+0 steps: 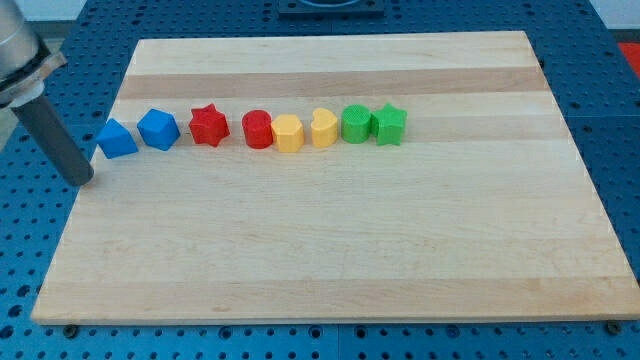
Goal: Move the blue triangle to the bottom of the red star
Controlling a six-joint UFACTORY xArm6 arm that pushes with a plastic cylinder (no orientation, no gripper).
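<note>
Wooden counter (330, 250) on blue perforated base, blocks lined in row near view's top. No claw on rig, so spread or pressed state not applicable; my tip (82, 181) at counter's left edge, just left and slightly below blue triangle (117, 139). Then rightward: blue cube-like block (159, 129), red star (209, 125), red cylinder (257, 129), yellow block (288, 133), yellow heart (323, 128), green cylinder (355, 124), green star (389, 124).
</note>
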